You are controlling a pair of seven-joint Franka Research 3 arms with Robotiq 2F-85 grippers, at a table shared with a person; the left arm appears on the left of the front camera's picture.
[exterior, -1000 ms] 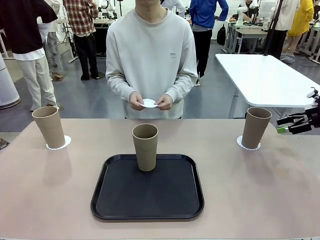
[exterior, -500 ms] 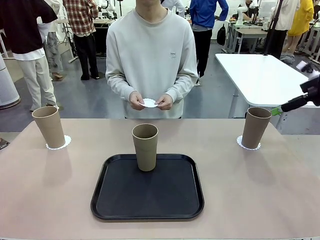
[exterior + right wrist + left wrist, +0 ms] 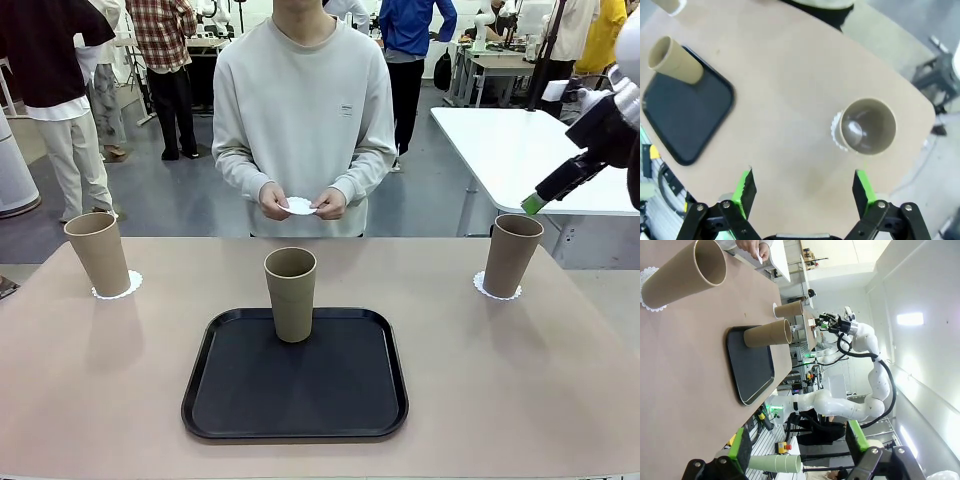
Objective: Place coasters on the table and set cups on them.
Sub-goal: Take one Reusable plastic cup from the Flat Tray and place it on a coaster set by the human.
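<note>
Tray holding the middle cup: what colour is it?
The tray is plain matte black; the front view shows it best.

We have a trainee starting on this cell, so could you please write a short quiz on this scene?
1. True or false: the right pincer is shut on the right-hand tall tan paper cup.
2. Where does the middle tan cup stand? A) on the black rounded-corner tray; B) on a round white lacy paper coaster; C) in the person's hands.
3. What do the person's hands hold?
Key: 1 false, it is open and clear of the cup; 2 A; 3 one white lacy coaster.
</note>
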